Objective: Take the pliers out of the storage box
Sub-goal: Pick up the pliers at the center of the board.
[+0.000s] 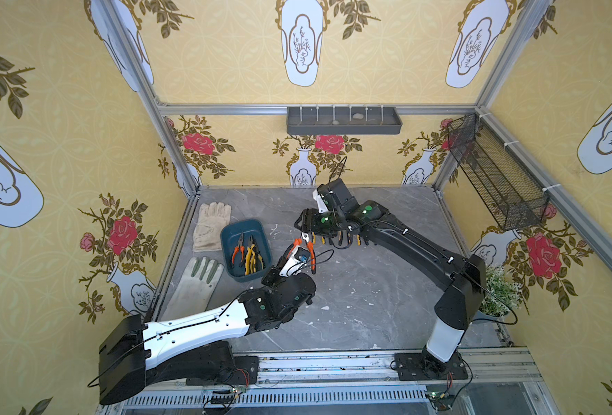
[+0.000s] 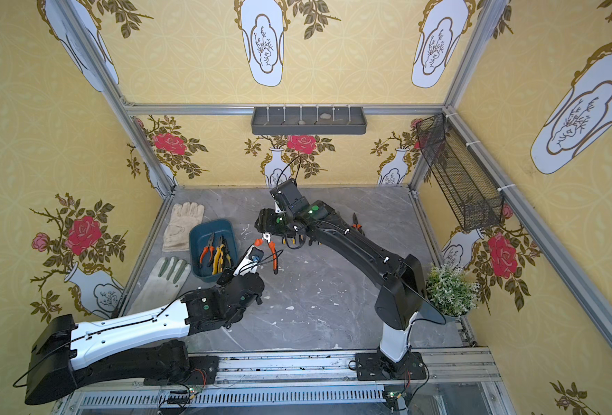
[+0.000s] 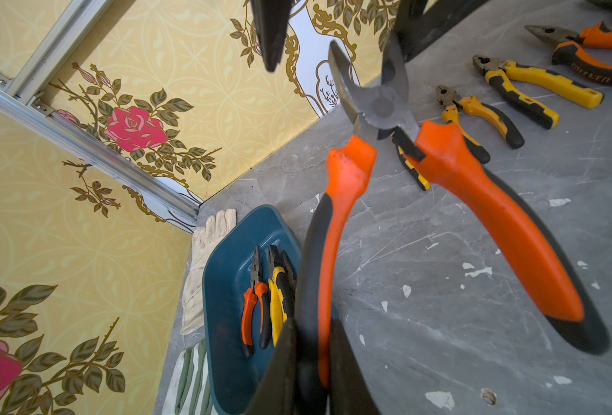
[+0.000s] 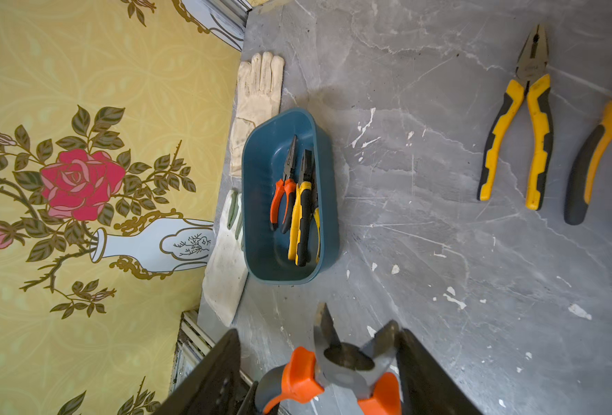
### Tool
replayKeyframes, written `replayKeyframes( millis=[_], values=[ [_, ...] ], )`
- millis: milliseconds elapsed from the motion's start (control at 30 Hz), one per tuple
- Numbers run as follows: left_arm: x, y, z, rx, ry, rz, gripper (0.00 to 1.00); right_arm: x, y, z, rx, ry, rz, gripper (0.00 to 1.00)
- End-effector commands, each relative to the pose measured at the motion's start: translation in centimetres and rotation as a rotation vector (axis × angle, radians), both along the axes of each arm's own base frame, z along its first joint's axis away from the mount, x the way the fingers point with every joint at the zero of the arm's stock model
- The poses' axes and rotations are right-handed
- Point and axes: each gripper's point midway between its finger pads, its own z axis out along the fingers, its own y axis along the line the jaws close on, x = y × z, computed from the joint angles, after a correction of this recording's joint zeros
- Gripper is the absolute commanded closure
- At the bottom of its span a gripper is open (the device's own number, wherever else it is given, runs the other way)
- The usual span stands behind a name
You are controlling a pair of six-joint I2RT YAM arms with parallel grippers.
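Left end effector clamped on one orange handle of the held pliers, up off the desk. Right end effector wide, fingers either side of the pliers' head. Storage box beside the gloves, orange pair and yellow ones inside. More pliers lie on the desk

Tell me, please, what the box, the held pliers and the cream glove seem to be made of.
Box: probably plastic; smooth teal, soft sheen, rounded moulded corners. Held pliers: dull grey metal head, likely steel; orange-and-black handles look like rubbery plastic. Cream glove: matte, creased cloth or leather; cannot tell which.
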Motion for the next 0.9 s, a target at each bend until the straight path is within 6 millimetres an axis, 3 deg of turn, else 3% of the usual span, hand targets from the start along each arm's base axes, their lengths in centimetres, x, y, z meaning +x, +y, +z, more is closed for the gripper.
replayKeyframes(
  millis=[0,133,267,567,867],
  values=[
    [0.3,-0.6,1.1,-0.056,-0.037,-0.007,1.00,0.4,0.3,-0.4,-0.026,0.004,-0.071,0.32],
    [0.2,-0.5,1.2,-0.049,-0.041,-0.005,1.00,0.9,0.6,-1.5,-0.064,0.020,-0.132,0.35],
    [0.2,-0.3,1.3,-0.044,-0.046,0.000,1.00,0.5,1.4,-1.9,-0.085,0.018,-0.135,0.43],
    [0.1,-0.1,1.3,-0.056,-0.044,0.002,1.00,0.3,0.8,-1.2,-0.069,-0.009,-0.175,0.57],
    [0.1,0.0,1.4,-0.059,-0.042,0.002,1.00,0.0,0.5,-0.3,-0.023,-0.009,-0.174,0.77]
  ],
)
